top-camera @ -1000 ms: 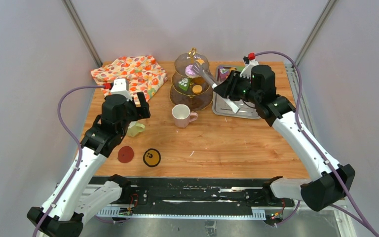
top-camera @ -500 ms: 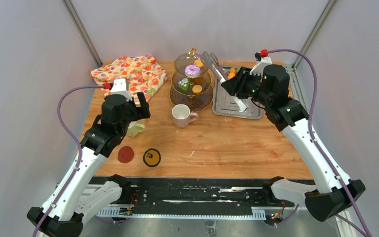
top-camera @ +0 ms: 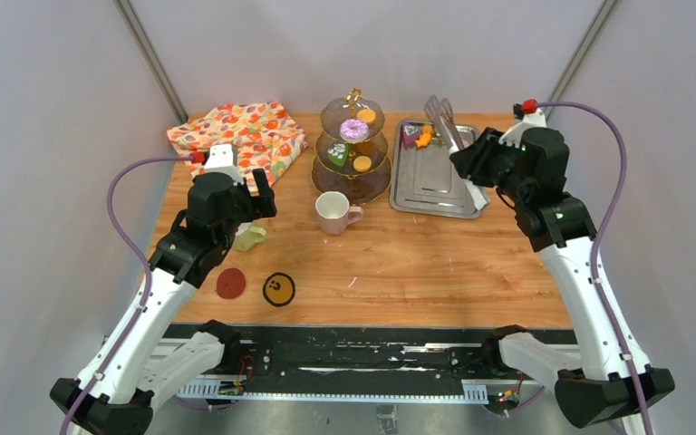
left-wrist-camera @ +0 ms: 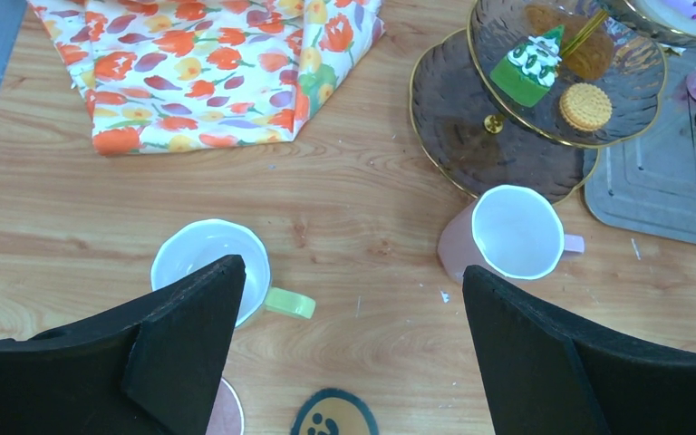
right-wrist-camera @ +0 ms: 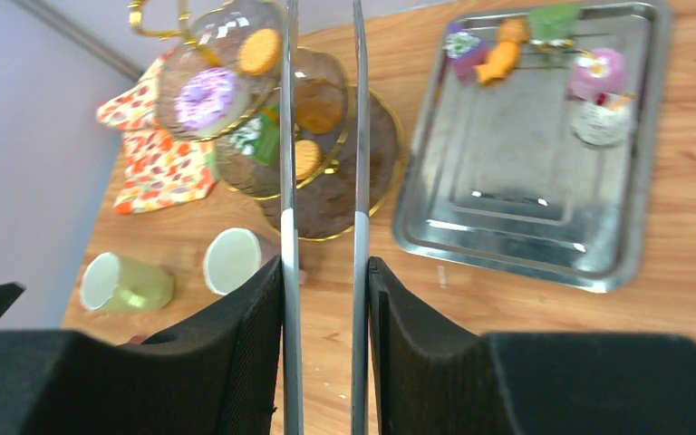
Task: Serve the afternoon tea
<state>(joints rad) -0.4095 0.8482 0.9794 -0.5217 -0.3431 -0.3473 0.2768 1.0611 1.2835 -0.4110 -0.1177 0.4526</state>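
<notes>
Our right end effector (top-camera: pixel 469 165), squeezing the tongs (top-camera: pixel 442 118), has swung away from the stand (top-camera: pixel 373 187) to above the tray (top-camera: pixel 435 181) at 1 o'clock. The stand, at 12 o'clock, holds one purple doughnut (top-camera: pixel 353 129), two biscuits (top-camera: pixel 362 164) and one green cake (top-camera: pixel 336 155). Two mugs (top-camera: pixel 333 211) sit near it. Our left end effector (left-wrist-camera: pixel 353 268) gapes wide.

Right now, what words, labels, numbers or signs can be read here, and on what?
None: no readable word, brand or number in any view.
On the black coaster: a smiley face drawing, no letters.
On the green cake on the stand: white icing marks, too blurred to read.
On the tongs and tray: nothing visible.
</notes>
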